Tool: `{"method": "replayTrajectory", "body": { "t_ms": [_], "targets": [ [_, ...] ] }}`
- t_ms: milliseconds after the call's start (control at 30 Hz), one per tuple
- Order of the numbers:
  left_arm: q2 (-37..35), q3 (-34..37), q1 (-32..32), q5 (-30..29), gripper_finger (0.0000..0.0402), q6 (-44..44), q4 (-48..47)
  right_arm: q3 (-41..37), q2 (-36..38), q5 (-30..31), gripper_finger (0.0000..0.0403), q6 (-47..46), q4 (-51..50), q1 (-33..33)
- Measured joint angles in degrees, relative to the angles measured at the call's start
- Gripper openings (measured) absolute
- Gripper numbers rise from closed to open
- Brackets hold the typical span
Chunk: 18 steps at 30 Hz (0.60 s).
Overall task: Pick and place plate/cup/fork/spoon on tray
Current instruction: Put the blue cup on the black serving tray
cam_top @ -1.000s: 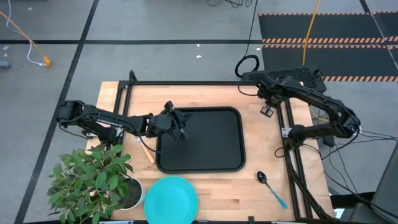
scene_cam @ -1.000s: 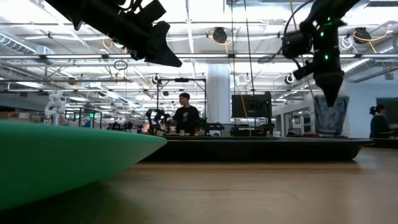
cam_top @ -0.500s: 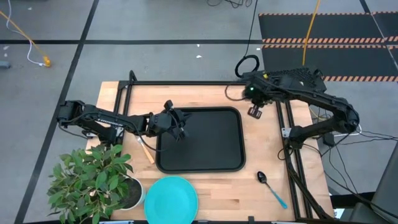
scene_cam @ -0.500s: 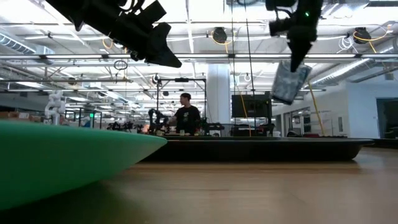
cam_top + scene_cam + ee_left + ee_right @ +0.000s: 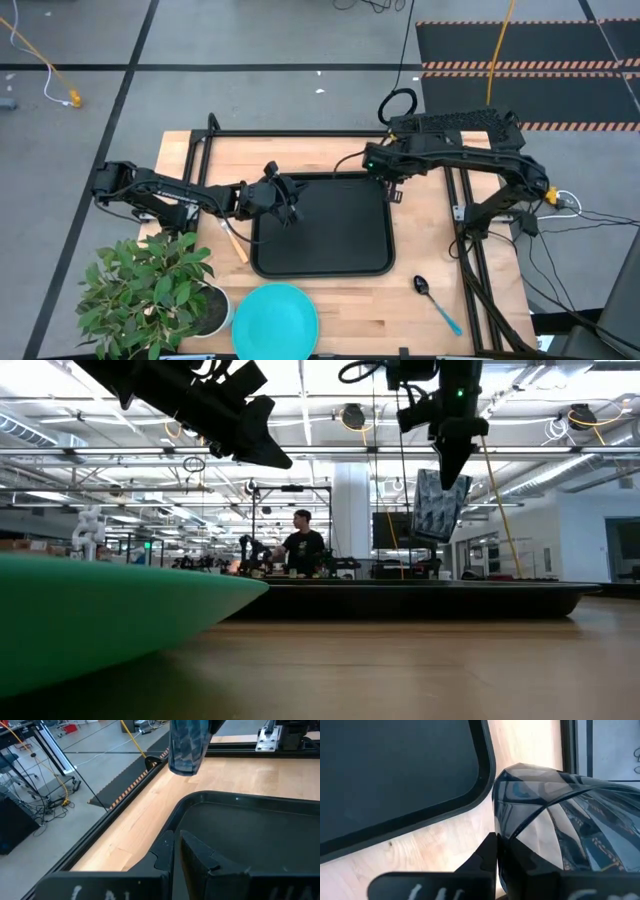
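Hanging above the tray's far right corner, the right gripper has its fingers pinched on the rim of the cup, a smoky translucent tumbler held well clear of the wood. It looks light and rigid, but its glossy faceted wall seems slippery, so that rim pinch is probably the surest hold; a knock on the tray's raised edge could twist it loose. The left gripper waits over the tray's left edge, its jaws drawn together on nothing. By my count there is one of each: one turquoise plate at the near edge beside the potted plant, one blue-handled spoon near the right corner, and one fork, though only part of it shows, I think, just left of the tray.
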<state>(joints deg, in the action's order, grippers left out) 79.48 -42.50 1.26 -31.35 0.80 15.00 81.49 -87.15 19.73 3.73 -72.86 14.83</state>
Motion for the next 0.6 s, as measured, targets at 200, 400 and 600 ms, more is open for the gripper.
{"method": "replayTrajectory", "body": {
  "t_ms": [200, 400, 600],
  "targets": [
    [0.0, 0.0, 0.0, 0.0, 0.0031, 0.0, -0.3, 0.0, -0.5, -0.3, 0.0, 0.0, 0.5, 0.0],
    [0.0, 0.0, 0.0, 0.0, 0.0031, -0.1, -1.2, -0.2, -0.5, -0.8, 0.0, 0.5, 0.0, 0.1],
    [0.0, 0.0, 0.0, 0.0, 0.0031, -0.5, -2.1, -1.9, -0.5, -5.0, 0.0, 0.9, 3.3, 1.0]
  ]
}}
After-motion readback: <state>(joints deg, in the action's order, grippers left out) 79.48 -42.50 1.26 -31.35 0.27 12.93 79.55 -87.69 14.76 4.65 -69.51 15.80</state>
